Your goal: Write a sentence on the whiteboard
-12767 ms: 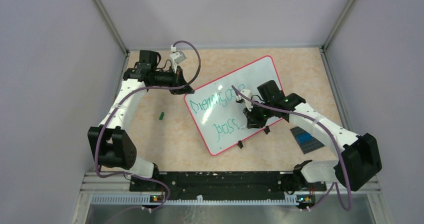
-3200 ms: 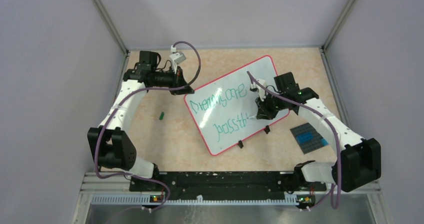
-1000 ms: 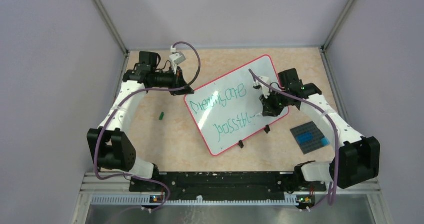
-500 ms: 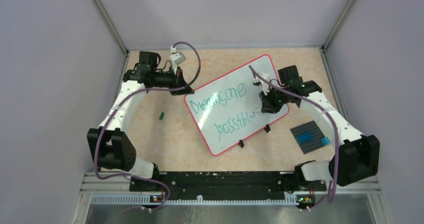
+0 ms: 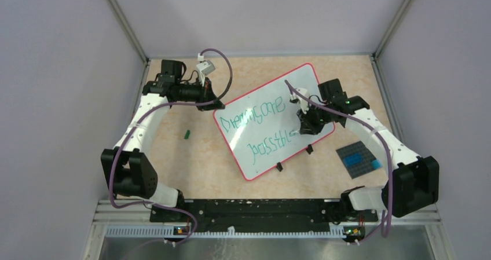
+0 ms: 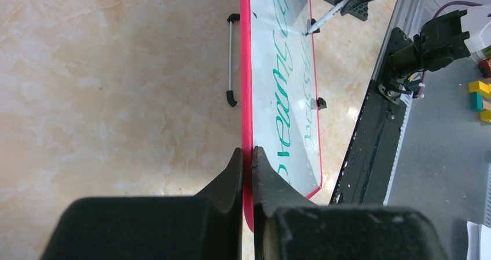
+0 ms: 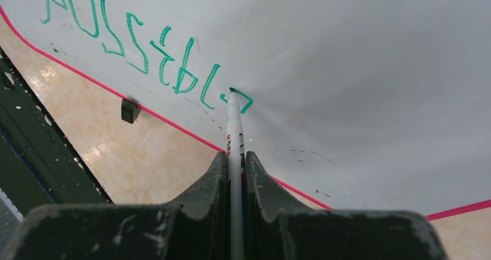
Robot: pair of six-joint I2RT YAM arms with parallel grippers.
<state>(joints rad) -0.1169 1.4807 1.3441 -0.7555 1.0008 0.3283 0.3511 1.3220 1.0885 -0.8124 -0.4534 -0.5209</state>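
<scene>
A beige marbled tabletop is enclosed by plain grey walls. The large white whiteboard with a thin red rim is set skewed across its middle and right. Two lines of green handwriting are seen on it; the lower seems to begin "poss", and the rest is hard to read. A small green cap lies to its left, and a dark grey studded plate to its right. The left gripper is clamped on the board's red rim. The right gripper is closed on a white marker pen, whose tip touches the board. One more green stroke has been added in the last half second.
</scene>
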